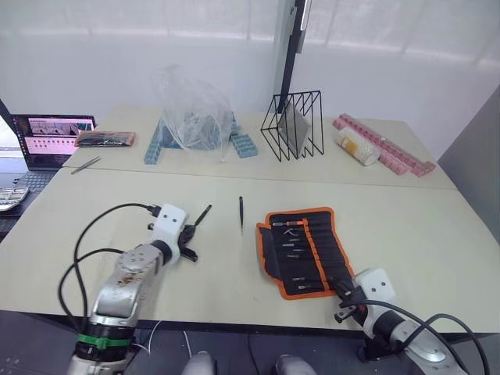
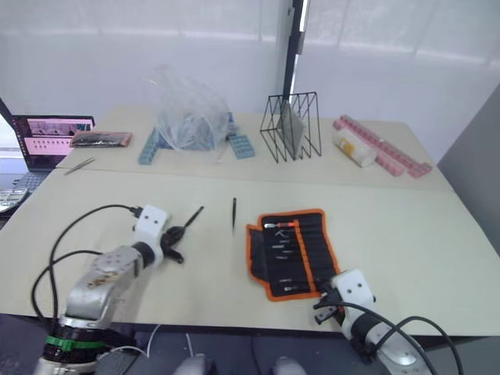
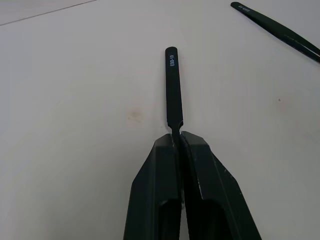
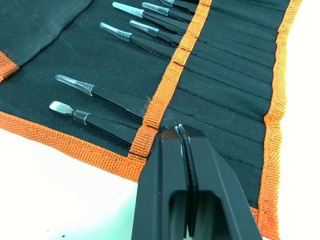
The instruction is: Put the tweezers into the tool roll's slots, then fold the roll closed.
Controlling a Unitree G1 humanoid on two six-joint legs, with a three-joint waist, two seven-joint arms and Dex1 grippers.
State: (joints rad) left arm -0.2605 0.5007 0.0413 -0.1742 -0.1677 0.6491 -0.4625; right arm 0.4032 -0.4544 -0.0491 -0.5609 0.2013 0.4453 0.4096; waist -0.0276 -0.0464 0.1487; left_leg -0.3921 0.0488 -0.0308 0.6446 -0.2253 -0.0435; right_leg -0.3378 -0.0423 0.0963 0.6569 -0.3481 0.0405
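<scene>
1. Between the fingers of the left gripper (image 3: 179, 136), pressed together, one black tweezer (image 3: 172, 85) is pinched.
2. Just beyond it, a second tweezer (image 1: 241, 212) lies loose on the table (image 1: 422, 234).
3. Under the right gripper (image 4: 181, 131), closed and empty, the tool roll (image 4: 235, 60) lies open; several tools (image 4: 107, 97) sit in its slots (image 4: 225, 75).

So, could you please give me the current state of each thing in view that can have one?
Left gripper: shut on a black tweezer.
Right gripper: shut, empty, at the tool roll's near edge.
Tool roll: unrolled flat, several tools in its slots.
Loose tweezer: lying on the table, not slotted.
Laptop: open, screen lit.
</scene>
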